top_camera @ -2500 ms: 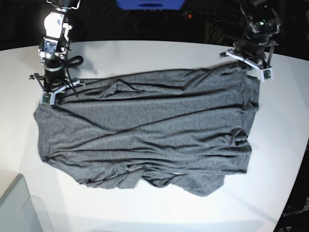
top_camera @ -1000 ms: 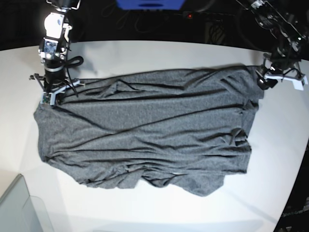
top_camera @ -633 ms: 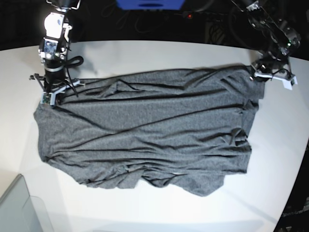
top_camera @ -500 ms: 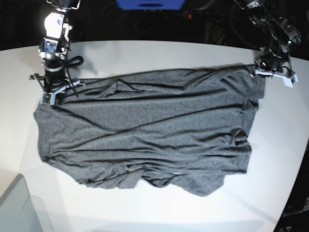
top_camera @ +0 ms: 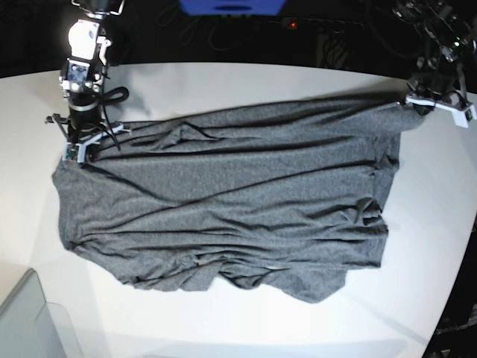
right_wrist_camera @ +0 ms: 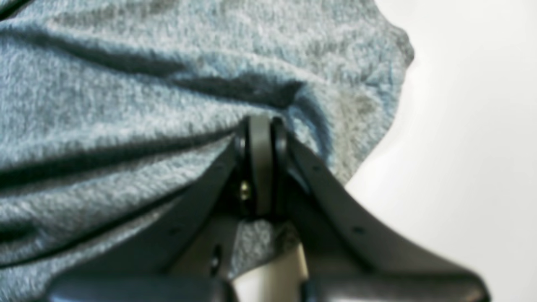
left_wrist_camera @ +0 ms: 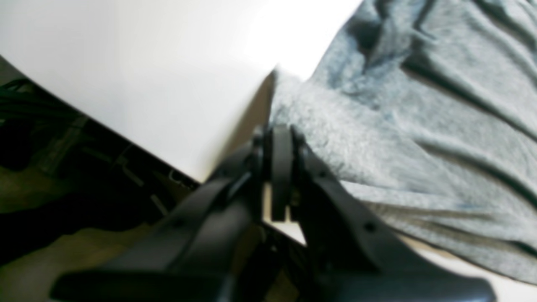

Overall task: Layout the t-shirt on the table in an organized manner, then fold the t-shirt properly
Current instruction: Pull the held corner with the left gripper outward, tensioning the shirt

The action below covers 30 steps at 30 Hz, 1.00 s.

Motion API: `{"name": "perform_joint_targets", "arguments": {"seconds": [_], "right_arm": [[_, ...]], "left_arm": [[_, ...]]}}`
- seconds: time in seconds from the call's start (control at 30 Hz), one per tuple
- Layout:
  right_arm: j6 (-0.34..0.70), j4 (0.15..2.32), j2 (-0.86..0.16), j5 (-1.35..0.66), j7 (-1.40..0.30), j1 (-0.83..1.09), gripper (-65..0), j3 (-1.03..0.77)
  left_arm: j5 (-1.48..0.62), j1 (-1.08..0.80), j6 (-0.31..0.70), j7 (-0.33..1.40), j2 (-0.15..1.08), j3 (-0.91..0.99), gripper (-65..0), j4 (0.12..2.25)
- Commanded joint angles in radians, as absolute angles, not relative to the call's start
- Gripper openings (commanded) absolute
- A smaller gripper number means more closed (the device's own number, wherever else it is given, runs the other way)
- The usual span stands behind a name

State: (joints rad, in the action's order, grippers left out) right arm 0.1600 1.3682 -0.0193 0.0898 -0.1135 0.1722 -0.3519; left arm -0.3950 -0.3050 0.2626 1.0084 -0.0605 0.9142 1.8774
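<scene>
The dark grey t-shirt (top_camera: pixel 223 201) lies spread and wrinkled across the white table (top_camera: pixel 238 82). My left gripper (top_camera: pixel 414 105) sits at the far right, shut on the shirt's upper right corner, which is drawn out taut toward it. In the left wrist view its jaws (left_wrist_camera: pixel 281 138) meet on the edge of the cloth (left_wrist_camera: pixel 398 126), close to the table's rim (left_wrist_camera: pixel 147 63). My right gripper (top_camera: pixel 77 149) is shut on the upper left corner. The right wrist view shows that gripper (right_wrist_camera: pixel 261 126) pinching a fold of the fabric (right_wrist_camera: pixel 126 84).
A translucent grey bin corner (top_camera: pixel 26 321) stands at the front left. The table's curved edge (top_camera: pixel 456 283) runs close along the shirt's top side. Dark cables (left_wrist_camera: pixel 63 147) lie beyond the rim near my left gripper. A blue object (top_camera: pixel 231 6) sits behind the table.
My left gripper has shut on the shirt's upper right corner and pulled it outward to the right and back, stretching the top edge. The right arm has not moved.
</scene>
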Motion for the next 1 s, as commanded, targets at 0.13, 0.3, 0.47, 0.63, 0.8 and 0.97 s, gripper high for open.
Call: {"name": "perform_joint_targets", "arguments": {"seconds": [0.13, 0.3, 0.47, 0.63, 0.8, 0.97], "right_arm": [[0.157, 1.369, -0.022, 0.097, -0.156, 0.165, -65.0, -0.351], [0.157, 1.369, -0.022, 0.097, -0.156, 0.165, -65.0, -0.351], [0.157, 1.369, -0.024, 0.099, -0.156, 0.154, -65.0, -0.351], [0.157, 1.377, -0.024, 0.099, -0.162, 0.160, -65.0, -0.351], [0.157, 1.379, -0.025, 0.099, -0.157, 0.162, -65.0, -0.352], [0.157, 1.379, -0.024, 0.099, -0.157, 0.162, -65.0, -0.352]], "left_arm": [[-0.426, -0.312, 0.262, 0.993, -0.056, 0.949, -64.9, 1.871], [-0.426, -0.306, 0.262, 0.995, -0.051, 0.963, -64.9, 1.794], [-0.426, -0.312, 0.262, 0.995, -0.051, 0.963, -63.6, 1.776], [-0.437, -0.332, 0.263, 0.995, -0.053, 0.964, -48.6, 1.788], [-0.507, -0.351, 0.263, 1.003, -0.056, 0.974, -42.4, 1.863], [-0.636, -0.352, 0.255, 1.001, -0.054, 0.978, -42.2, 1.939]]}}
